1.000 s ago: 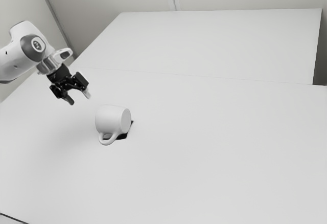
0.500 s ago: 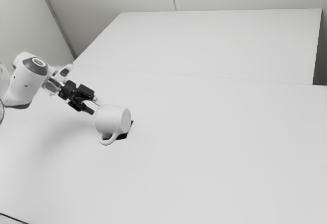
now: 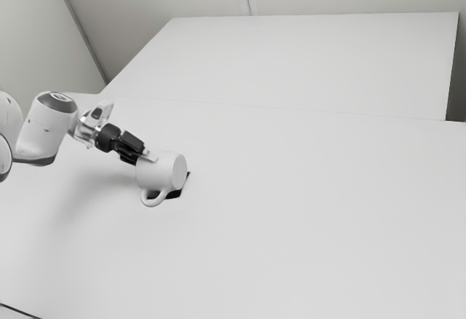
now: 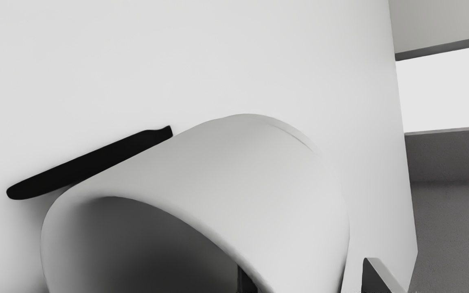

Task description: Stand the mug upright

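Across the broad white table [image 3: 306,202], the arm [image 3: 44,133] reaches lower and farther toward the exterior view's right than before, bringing its gripper [image 3: 141,158] to the mug [image 3: 162,170]. That mug lies on its side, mouth toward the gripper, base toward the exterior view's right, with a flat black patch [image 3: 175,194] beside it. Its wall passes between the parted jaws, one finger [image 4: 246,281] inside the mouth, the other [image 4: 375,276] outside, apart from the wall.

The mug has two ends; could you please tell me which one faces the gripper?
The open mouth, a dark hollow, faces the gripper; the closed base faces away, toward the exterior view's right.
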`<state>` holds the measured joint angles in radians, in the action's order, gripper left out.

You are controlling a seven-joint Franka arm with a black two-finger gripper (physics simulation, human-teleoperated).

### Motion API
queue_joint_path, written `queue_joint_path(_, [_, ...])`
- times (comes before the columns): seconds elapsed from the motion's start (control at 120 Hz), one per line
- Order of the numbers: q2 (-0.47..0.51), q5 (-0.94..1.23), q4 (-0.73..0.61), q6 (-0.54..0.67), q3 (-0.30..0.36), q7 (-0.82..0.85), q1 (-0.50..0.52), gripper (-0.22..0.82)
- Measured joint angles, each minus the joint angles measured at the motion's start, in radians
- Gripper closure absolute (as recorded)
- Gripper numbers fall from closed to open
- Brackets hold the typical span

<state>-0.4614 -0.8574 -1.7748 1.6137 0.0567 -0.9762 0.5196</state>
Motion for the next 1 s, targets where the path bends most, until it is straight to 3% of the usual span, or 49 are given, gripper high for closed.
queue_joint_path(0.258, [0.008, -0.008, 0.007, -0.043, 0.020, -0.044, 0.004, 0.69])
queue_joint_path(0.625, [0.073, 0.022, 0.000, -0.028, 0.038, -0.084, -0.026, 0.74])
queue_joint_path(1.0, [0.277, 0.425, -0.167, 0.302, 0.045, -0.066, -0.255, 0.78])
